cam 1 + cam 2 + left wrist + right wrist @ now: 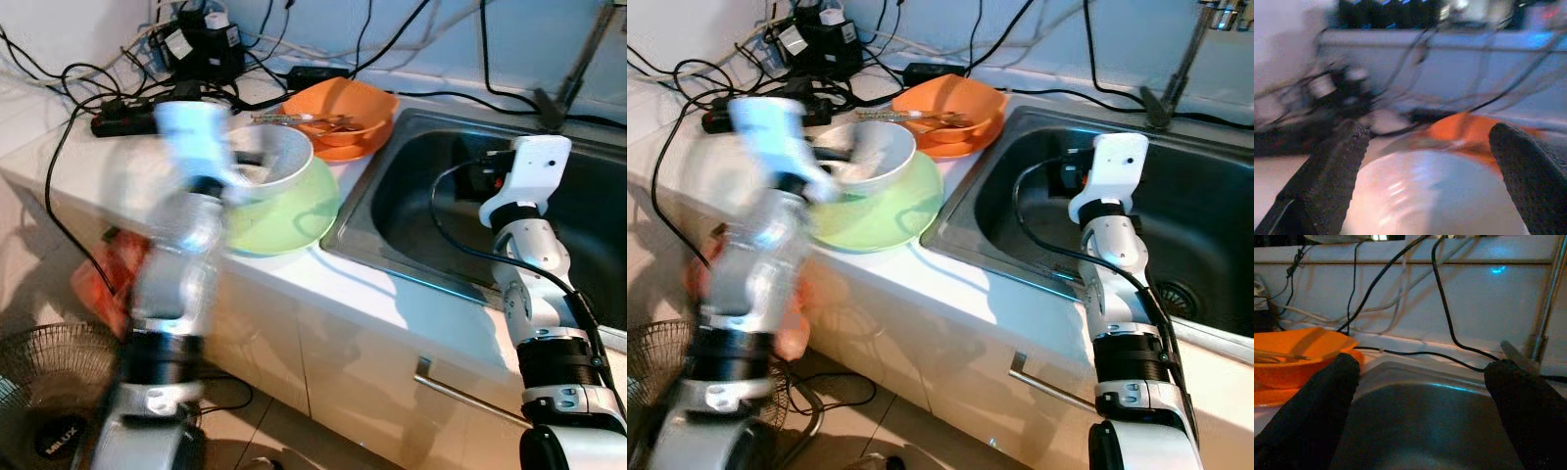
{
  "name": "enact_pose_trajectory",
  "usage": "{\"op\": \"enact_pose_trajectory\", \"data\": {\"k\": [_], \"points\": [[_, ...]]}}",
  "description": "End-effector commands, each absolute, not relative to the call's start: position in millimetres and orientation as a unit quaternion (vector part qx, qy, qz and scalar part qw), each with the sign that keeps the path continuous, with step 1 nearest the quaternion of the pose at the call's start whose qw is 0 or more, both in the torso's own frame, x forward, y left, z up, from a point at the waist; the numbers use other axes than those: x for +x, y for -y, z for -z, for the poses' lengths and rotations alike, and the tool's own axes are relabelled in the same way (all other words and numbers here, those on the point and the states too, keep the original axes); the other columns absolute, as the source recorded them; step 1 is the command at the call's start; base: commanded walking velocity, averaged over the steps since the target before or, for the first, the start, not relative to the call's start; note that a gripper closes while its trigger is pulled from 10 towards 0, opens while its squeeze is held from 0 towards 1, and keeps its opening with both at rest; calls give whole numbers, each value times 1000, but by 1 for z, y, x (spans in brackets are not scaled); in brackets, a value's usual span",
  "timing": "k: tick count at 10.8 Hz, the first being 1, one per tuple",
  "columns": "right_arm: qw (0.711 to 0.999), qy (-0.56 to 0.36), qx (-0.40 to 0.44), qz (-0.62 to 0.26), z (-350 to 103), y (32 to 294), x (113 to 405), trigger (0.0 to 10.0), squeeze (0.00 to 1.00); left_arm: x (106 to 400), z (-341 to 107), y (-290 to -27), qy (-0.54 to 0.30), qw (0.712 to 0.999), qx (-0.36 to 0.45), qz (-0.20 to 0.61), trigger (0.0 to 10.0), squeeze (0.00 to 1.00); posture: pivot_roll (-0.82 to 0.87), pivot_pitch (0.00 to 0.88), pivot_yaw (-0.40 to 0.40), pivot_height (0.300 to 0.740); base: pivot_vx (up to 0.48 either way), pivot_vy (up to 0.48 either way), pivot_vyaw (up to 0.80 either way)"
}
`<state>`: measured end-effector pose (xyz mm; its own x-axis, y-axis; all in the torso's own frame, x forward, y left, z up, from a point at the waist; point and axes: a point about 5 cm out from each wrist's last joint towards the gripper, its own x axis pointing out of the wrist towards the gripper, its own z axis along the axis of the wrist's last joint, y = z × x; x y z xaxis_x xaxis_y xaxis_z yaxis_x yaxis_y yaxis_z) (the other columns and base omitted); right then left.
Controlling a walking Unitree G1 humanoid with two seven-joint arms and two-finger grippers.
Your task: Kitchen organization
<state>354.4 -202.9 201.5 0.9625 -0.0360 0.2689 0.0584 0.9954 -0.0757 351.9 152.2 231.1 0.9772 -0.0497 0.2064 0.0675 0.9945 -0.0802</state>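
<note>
We are holding our left gripper (1425, 171) wide apart, grasping nothing, just in front of the white bowl (279, 157), which is sitting inside the green bowl (294, 220) on the counter (392, 294). Beyond it is lying the orange bowl (343, 108). Our right gripper (1420, 396) is hanging spread, released, over the sink (1205, 215).

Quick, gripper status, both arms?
Left gripper: open, over the white bowl, holding nothing.
Right gripper: open, empty, above the sink.
</note>
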Motion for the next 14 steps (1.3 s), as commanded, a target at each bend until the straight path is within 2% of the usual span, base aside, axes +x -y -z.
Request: {"op": "enact_pose_trajectory", "data": {"k": [1, 3, 4, 6, 8, 10, 14], "points": [[988, 148, -33, 17, -211, 199, 355, 10000, 1000, 356, -227, -161, 78, 996, -34, 4, 10000, 0, 30, 35, 87, 740, 0, 0, 0], [988, 149, -30, 16, -213, 198, 354, 10000, 1000, 359, -222, -171, 55, 998, -13, -8, 10000, 0, 31, 38, 87, 740, 0, 0, 0], [988, 150, -25, 15, -214, 196, 355, 10000, 1000, 364, -220, -160, 35, 995, 54, 77, 10000, 0, 32, 40, 87, 740, 0, 0, 0], [989, 148, -23, 15, -213, 196, 354, 10000, 1000, 366, -217, -159, 20, 992, 85, 95, 10000, 0, 28, 42, 90, 740, 0, 0, 0], [989, 146, -24, 17, -212, 198, 353, 10000, 1000, 373, -202, -177, -6, 999, 6, 40, 10000, 0, 24, 43, 88, 740, 0, 0, 0], [989, 147, -24, 18, -213, 199, 353, 10000, 1000, 377, -200, -185, -9, 1000, -18, 12, 10000, 0, 21, 41, 88, 740, 0, 0, 0], [989, 146, -23, 18, -213, 199, 352, 10000, 1000, 390, -196, -193, -37, 991, -126, -1, 10000, 0, 14, 42, 87, 740, 0, 0, 0]]}}
